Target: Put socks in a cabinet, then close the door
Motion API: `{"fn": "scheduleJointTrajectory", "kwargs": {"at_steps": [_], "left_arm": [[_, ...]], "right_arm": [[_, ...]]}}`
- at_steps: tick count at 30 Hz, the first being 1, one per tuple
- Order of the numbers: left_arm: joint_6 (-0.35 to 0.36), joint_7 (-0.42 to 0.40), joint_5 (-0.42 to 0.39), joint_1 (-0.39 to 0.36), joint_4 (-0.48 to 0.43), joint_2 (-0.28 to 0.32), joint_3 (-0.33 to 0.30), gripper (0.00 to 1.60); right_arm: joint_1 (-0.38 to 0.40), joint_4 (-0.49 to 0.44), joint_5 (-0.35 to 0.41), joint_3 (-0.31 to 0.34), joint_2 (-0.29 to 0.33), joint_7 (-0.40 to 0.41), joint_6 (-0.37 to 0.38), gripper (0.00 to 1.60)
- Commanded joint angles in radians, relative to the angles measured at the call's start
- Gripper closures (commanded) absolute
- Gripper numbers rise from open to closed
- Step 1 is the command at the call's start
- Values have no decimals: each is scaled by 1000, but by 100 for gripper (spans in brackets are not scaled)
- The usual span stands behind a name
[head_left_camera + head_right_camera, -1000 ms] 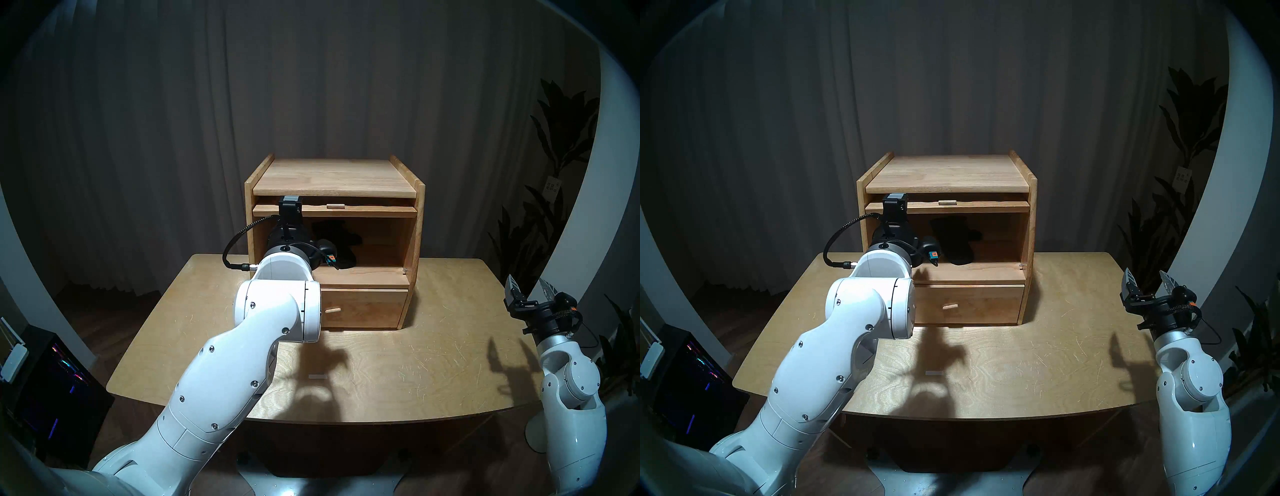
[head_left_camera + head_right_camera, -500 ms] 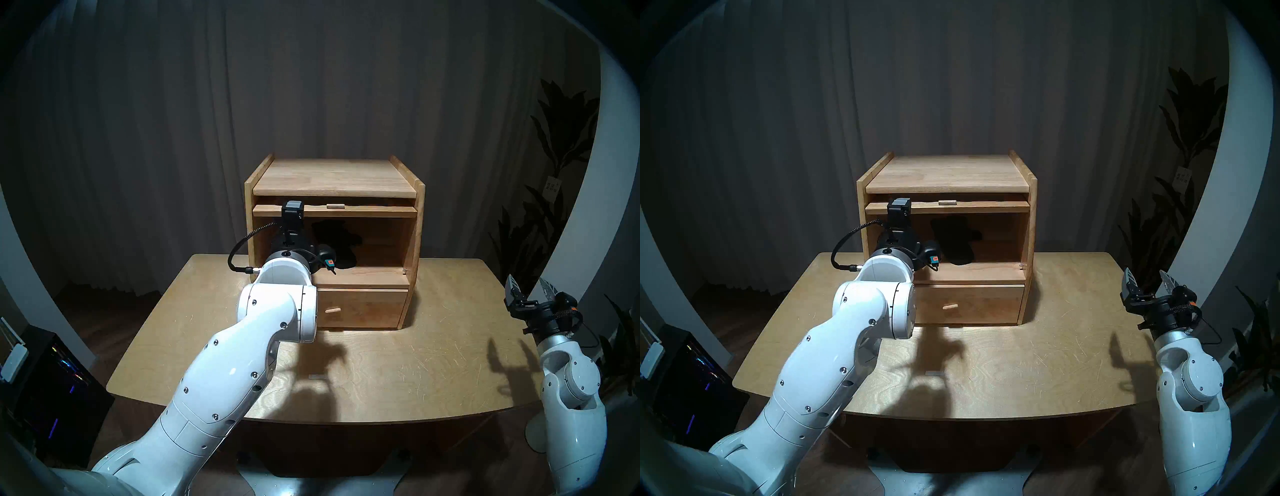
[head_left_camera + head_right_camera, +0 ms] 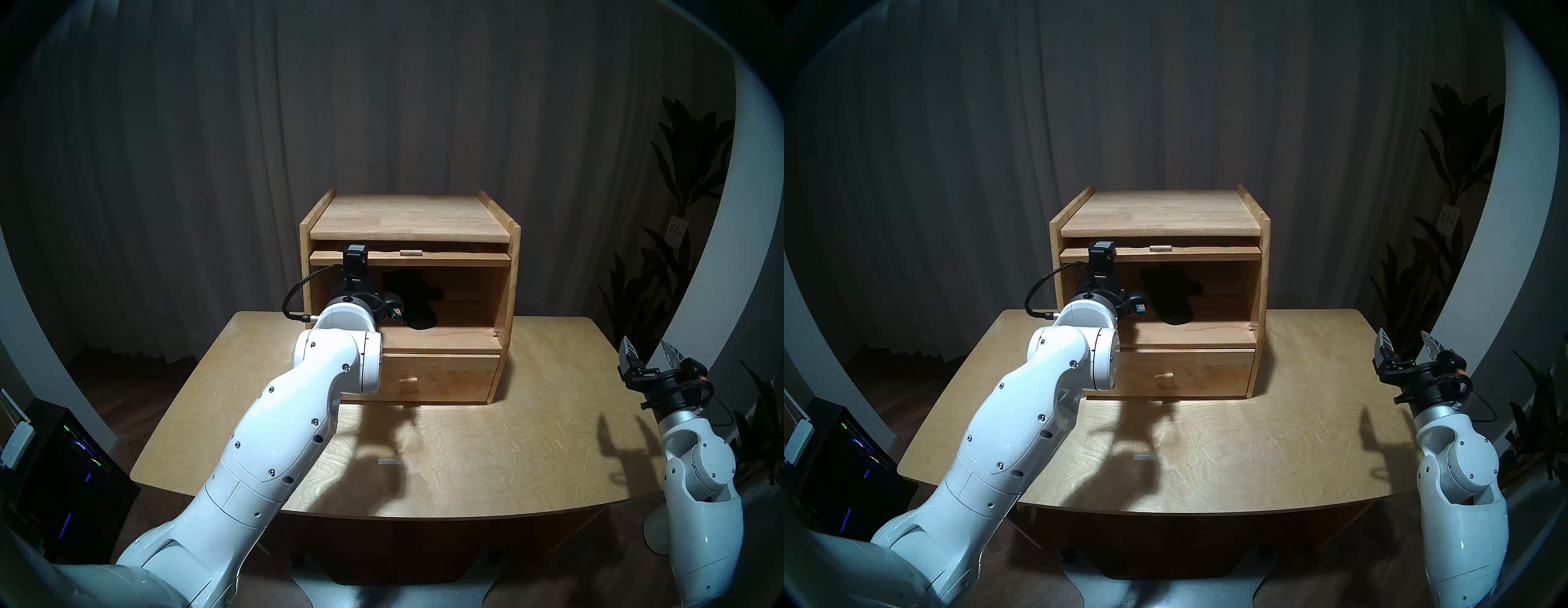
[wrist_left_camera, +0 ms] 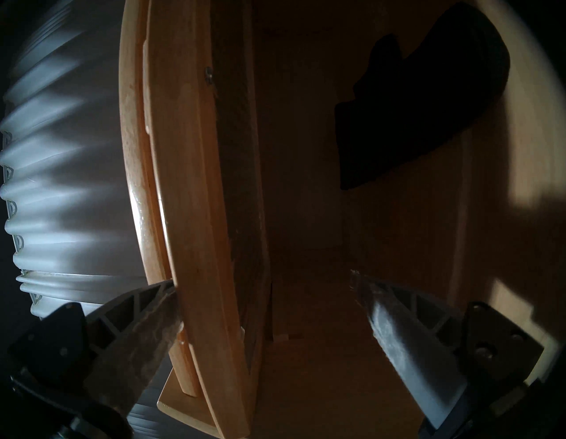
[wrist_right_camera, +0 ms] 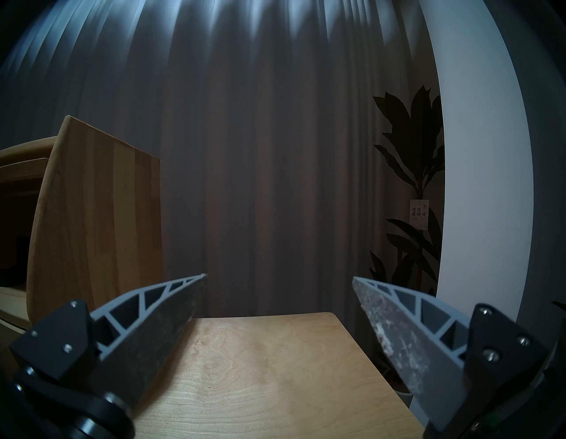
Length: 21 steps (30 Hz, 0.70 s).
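The left hand (image 4: 266,294), fingers spread (one either side of the raised door (image 4: 196,190)), grips nothing; the black socks (image 3: 413,297) lie inside the cabinet (image 3: 466,293); the right hand (image 3: 647,352) hangs released.

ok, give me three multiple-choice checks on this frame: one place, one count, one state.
1. Where at the light-brown boxy wooden cabinet is the floppy bundle of black fabric socks?
A. on its top
B. in its upper compartment
C. in its lower drawer

2. How many pincers are at the cabinet?
A. none
B. one
C. two

3. The light wooden flap door with the ribbed window is:
A. shut
B. open, lying level under the top
C. taken off

Key:
1 B: the socks show dark inside the open compartment.
2 B: only the left pincer is there, open astride the door's edge. The right pincer stands apart at the right.
3 B: the flap's edge runs level under the top, leaving the opening bare.
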Motion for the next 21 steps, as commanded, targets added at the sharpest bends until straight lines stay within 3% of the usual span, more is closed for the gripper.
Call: {"fn": "scheduleJointTrajectory", "kwargs": {"at_steps": [1, 8, 9, 10, 11, 16, 21], "left_arm": [[-15, 31, -13, -70, 13, -26, -16, 0], [-14, 50, -31, -75, 37, -45, -20, 4], [-15, 54, -34, -73, 37, -44, -21, 35], [-14, 61, -36, -69, 36, -44, -22, 104], [-13, 69, -40, -62, 30, -44, -23, 160], [-6, 91, -48, -31, 16, -43, -24, 160], [-1, 54, -49, -13, 7, -35, -18, 160]], "right_arm": [[4, -18, -2, 5, -1, -2, -11, 0], [3, -19, -3, 5, -1, -3, -11, 0], [3, -19, -3, 5, -2, -3, -11, 0], [3, -19, -3, 5, -2, -3, -11, 0], [3, -19, -3, 5, -2, -3, -11, 0], [3, -19, -3, 5, -2, -3, -12, 0], [3, -19, -4, 5, -2, -3, -12, 0]]}}
